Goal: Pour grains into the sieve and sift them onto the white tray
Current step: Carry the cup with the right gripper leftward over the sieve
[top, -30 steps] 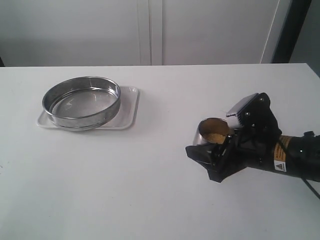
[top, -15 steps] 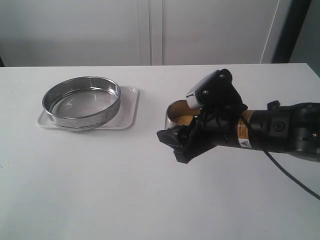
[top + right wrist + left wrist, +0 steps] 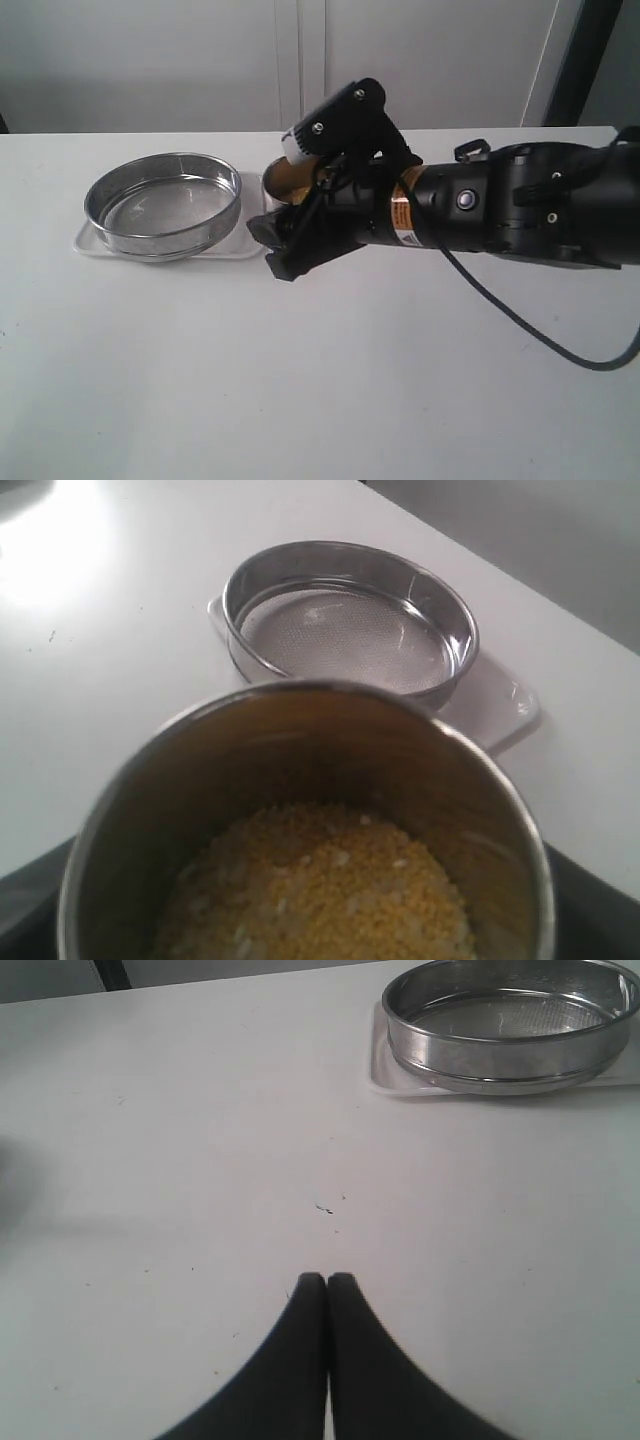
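Note:
The sieve (image 3: 163, 203), round steel with a mesh bottom, sits on the white tray (image 3: 258, 215) at the table's left. My right gripper (image 3: 287, 192) is shut on a small steel cup (image 3: 283, 176) and holds it just right of the tray, above the table. In the right wrist view the grains (image 3: 320, 890), golden-yellow with paler bits, fill the bottom of the cup (image 3: 300, 695), and the sieve (image 3: 350, 625) and tray (image 3: 500, 705) lie beyond its rim. My left gripper (image 3: 326, 1280) is shut on nothing over bare table, well apart from the sieve (image 3: 505, 1020).
The white table (image 3: 320, 380) stretches wide around the tray. A black cable (image 3: 530, 335) trails from the right arm over the table's right side. A pale wall with cabinet panels stands behind the far edge.
My right gripper has carried the cup of grains leftward from the table's right side to just beside the tray. The sieve, the tray and the left gripper have not moved.

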